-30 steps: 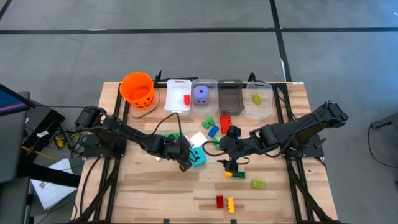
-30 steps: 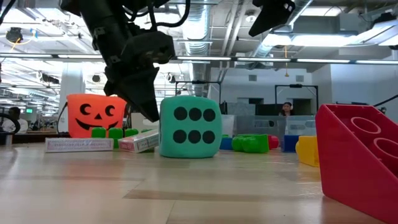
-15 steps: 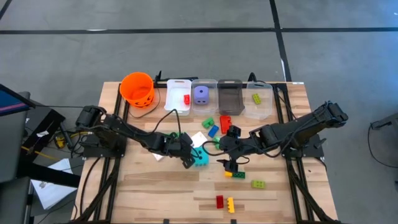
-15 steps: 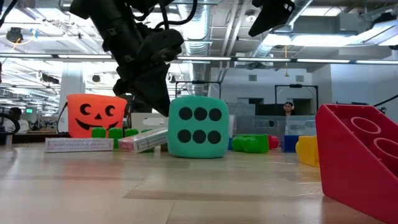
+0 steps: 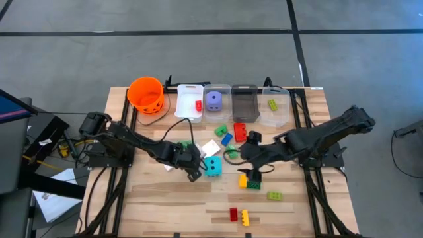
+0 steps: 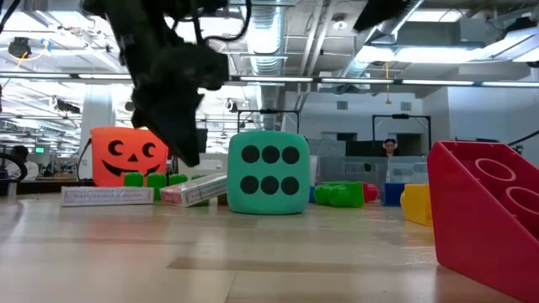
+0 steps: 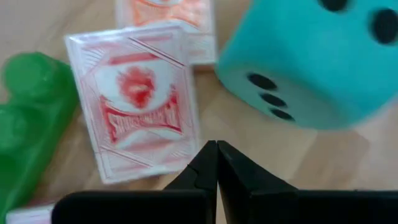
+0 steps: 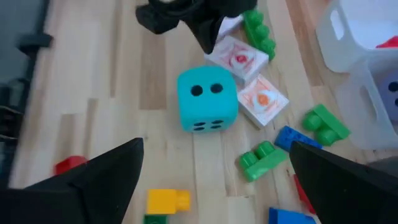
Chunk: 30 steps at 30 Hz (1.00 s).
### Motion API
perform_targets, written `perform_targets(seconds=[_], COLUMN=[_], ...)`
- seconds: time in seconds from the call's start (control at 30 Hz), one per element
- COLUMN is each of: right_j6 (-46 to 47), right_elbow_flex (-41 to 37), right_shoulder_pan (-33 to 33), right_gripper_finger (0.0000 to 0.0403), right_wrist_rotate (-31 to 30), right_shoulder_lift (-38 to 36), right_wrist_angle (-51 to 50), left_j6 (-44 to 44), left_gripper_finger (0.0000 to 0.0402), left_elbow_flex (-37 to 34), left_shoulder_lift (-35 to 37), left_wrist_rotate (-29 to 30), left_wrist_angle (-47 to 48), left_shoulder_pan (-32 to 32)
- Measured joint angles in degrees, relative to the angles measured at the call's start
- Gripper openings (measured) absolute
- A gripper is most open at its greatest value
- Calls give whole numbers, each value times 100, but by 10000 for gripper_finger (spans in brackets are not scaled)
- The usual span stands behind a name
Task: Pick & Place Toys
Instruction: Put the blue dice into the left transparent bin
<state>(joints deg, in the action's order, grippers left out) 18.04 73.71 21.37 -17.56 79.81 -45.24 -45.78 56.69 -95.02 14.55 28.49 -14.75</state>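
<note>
Left claw [image 5: 194, 173] pinched closed — beside teal die [image 5: 212, 166].

Pincer: left pincer [image 7: 216, 163], tips pressed together, poised over the worktop [image 7: 323, 155]
Die: teal die [image 7: 311, 59], black dots, just beyond the tips
Card pack: red-and-white card pack [image 7: 134, 99], beside the die
Brick: green brick [image 7: 28, 118], beside the pack

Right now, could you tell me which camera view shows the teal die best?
The right wrist view: the teal die shows whole from above, with two dotted faces and the cards beside it. The low view gives one six-dot face. The high view shows it small. The left wrist view catches part of it.
</note>
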Motion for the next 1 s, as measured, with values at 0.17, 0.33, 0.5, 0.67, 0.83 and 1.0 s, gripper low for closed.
perform_targets(seconds=[0.17, 0.33, 0.5, 0.67, 0.83, 1.0], right_j6=[-8, 84, 394, 362, 164, 76], right_elbow_flex=[-208, -2404, -4854, -5930, -6115, -6115], right_shoulder_pan=[298, 332, 284, 48, -30, -151], right_gripper_finger=[395, 395, 395, 395, 395, 395], right_wrist_rotate=[-434, -944, -934, -956, -958, -971], right_shoulder_lift=[-1008, -2510, -3536, -3622, -3436, -3083], right_wrist_angle=[359, 2697, 5084, 5605, 5696, 6167], left_j6=[-451, -715, -694, -239, 214, 216], left_gripper_finger=[0, 0, 0, 0, 0, 0], left_elbow_flex=[-2, -2, 0, 0, -2, -105], left_shoulder_lift=[470, 1175, 1854, 2300, 2360, 2108], left_wrist_rotate=[14, 146, 944, 1936, 2266, 2273], left_wrist_angle=[-354, -1396, -2353, -2503, -2468, -2459], left_shoulder_pan=[-196, -379, -537, -656, -714, -726])
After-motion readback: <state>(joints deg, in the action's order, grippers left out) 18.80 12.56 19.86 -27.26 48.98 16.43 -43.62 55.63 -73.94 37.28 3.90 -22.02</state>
